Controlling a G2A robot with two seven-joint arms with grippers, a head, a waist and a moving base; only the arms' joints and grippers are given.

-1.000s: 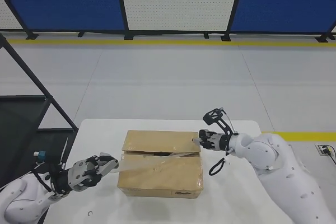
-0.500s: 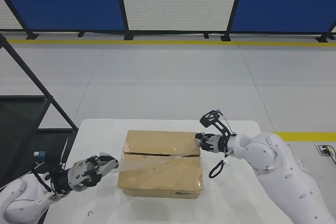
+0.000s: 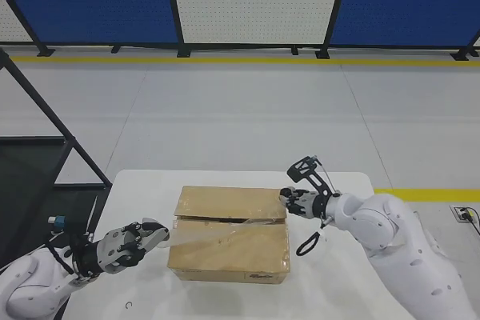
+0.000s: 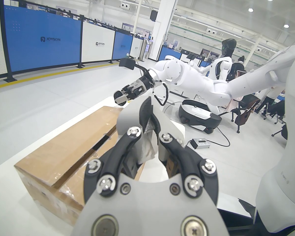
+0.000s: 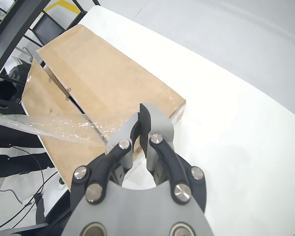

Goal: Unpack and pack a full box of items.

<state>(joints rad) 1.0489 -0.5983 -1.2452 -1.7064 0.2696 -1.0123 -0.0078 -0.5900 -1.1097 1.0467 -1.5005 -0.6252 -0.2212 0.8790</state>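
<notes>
Box (image 3: 230, 240) sat mid-table (image 3: 144, 188), top seam gaping a little and the far flap slightly raised. Left gripper (image 3: 152, 234) was just beside the box's left end, clenched on a clear tape (image 3: 198, 232) strip that stretched from its jaws across the box top. Right gripper (image 5: 143, 116) was at the box's far right corner with its jaws closed - couldn't tell if it pinched anything.
</notes>
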